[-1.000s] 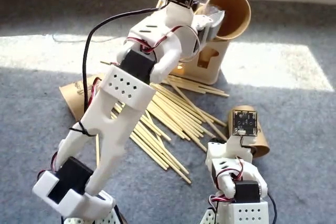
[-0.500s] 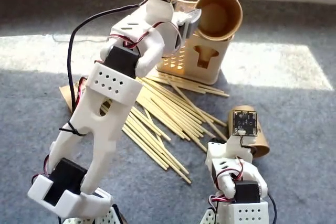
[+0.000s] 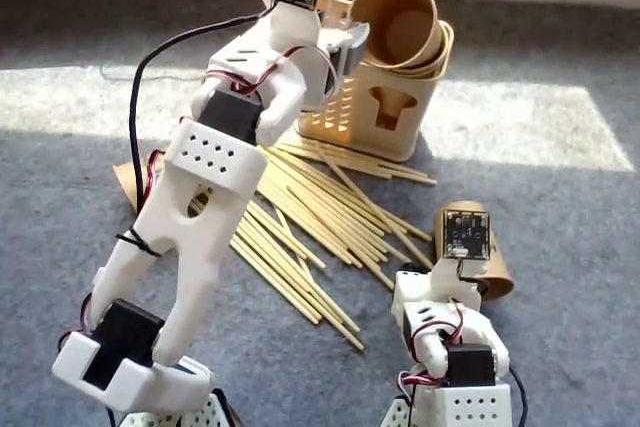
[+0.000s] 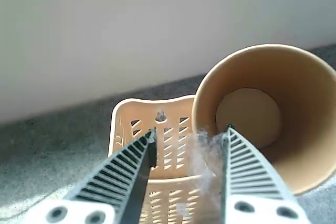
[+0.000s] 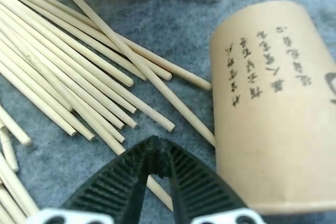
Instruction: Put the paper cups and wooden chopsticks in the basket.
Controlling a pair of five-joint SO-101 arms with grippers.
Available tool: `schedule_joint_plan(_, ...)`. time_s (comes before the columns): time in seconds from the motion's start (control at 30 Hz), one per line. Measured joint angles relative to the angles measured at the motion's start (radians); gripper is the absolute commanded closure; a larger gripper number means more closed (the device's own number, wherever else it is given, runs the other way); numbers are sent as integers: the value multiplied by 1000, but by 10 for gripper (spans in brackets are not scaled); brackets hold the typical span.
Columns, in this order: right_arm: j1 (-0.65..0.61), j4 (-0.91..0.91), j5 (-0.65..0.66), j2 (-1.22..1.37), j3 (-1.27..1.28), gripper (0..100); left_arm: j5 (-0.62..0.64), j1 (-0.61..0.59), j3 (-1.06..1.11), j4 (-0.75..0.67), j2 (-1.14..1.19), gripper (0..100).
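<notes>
Cup [image 3: 400, 27] lying tilted in basket [image 3: 400, 127], nested in another; drop-off step seemingly done. Left gripper [image 4: 190, 131] partly open beside rim, holding nothing; right gripper [image 5: 157, 145] pinched together, empty. Next, probably: fetching chopsticks [image 5: 79, 77] or lying cup [image 5: 273, 108]

At least three cups [image 3: 405, 22], one basket [image 3: 385, 122], many chopsticks [image 3: 320, 217].

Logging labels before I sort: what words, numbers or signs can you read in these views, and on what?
Lying paper cup: several columns of small dark characters on its side, too blurred to quote.
Basket, chopsticks, cup in the basket: no print visible.
</notes>
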Motion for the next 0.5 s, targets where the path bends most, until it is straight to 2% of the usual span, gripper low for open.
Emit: schedule_joint_plan(0.5,0,0,0,0,0,992,0,6,0,255,-304,804)
